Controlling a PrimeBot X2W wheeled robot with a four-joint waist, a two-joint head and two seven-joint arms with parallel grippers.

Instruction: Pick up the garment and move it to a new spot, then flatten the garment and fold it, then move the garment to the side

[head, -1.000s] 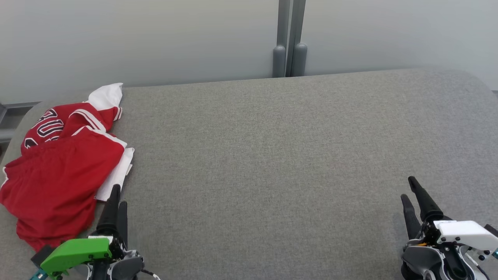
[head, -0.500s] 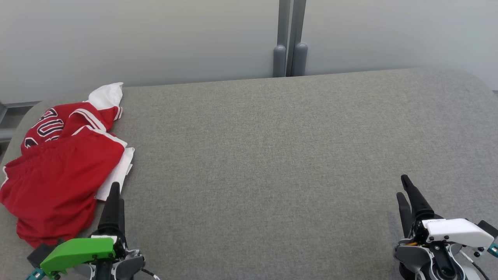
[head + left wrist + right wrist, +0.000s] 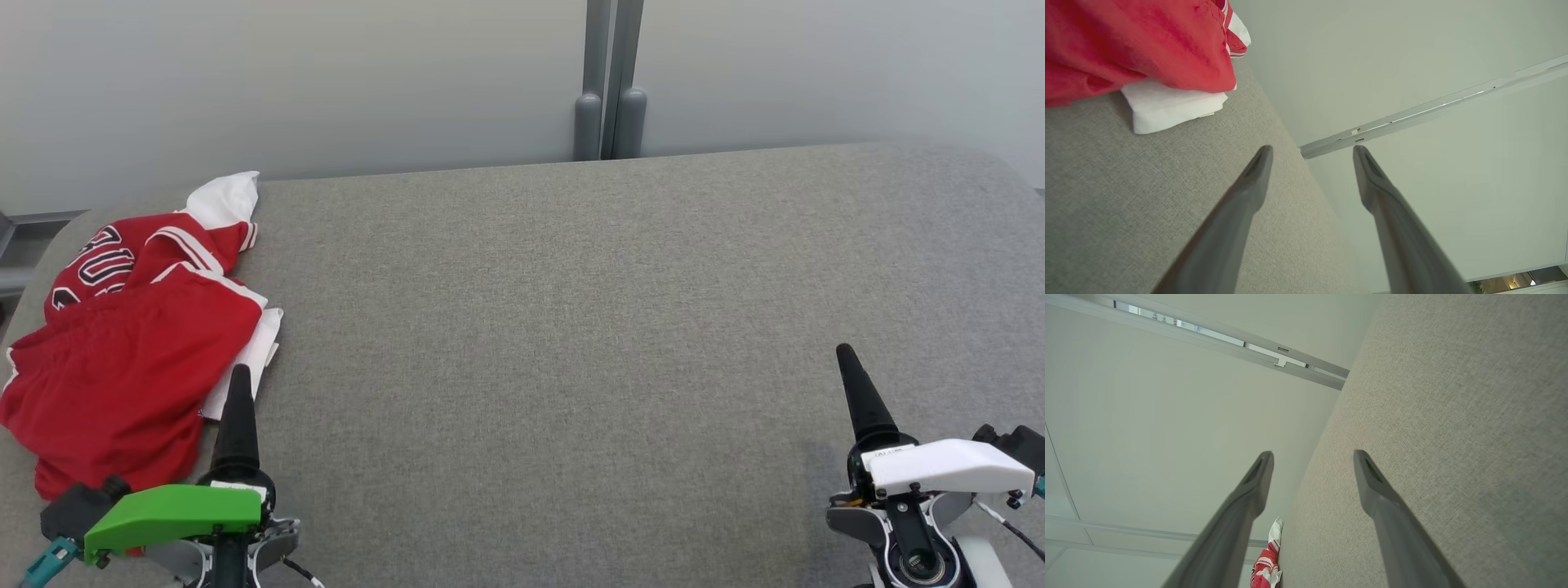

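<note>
The garment (image 3: 122, 359) is a crumpled red jersey with white trim and dark lettering, heaped at the left end of the grey padded table (image 3: 571, 327). In the left wrist view its red cloth (image 3: 1135, 45) and a white fold fill the upper left. My left gripper (image 3: 239, 384) hovers at the lower left, just right of the heap's near edge, open and empty (image 3: 1310, 153). My right gripper (image 3: 845, 359) is at the lower right, far from the garment, also open with nothing between its fingers (image 3: 1312, 457). The right wrist view catches the garment (image 3: 1265, 567) small and distant.
A pale wall runs behind the table, with a grey vertical post (image 3: 608, 82) at its middle. The table's rounded corners lie at far left and far right.
Both grippers have rolled so their fingers line up one behind the other in the head view. The right gripper has shifted slightly forward and left. The garment has not moved.
</note>
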